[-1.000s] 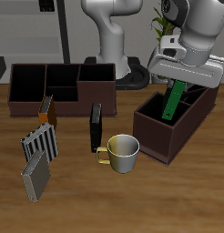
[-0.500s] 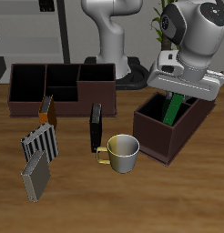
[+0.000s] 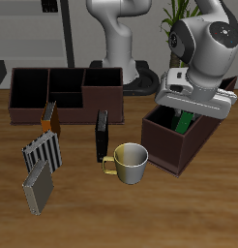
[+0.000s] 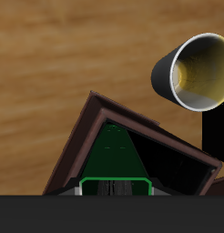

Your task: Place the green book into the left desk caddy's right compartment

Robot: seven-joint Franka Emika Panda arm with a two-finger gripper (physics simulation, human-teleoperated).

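The thin bright green hardcover book (image 3: 186, 120) stands inside the large square right compartment (image 4: 168, 168) of the diagonal dark brown open-top desk caddy (image 3: 169, 145), clasped at its upper end by the two-finger gripper (image 3: 193, 108). Release is best made only once the book is judged to rest on the compartment floor, and the withdrawal is best made straight up so the book is not dragged out.

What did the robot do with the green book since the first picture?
The pincer sank lower, pushing the green book deeper into the right desk caddy, in its big right compartment. It seems to hold the book still. The mug, the black book and the other caddy stayed put.
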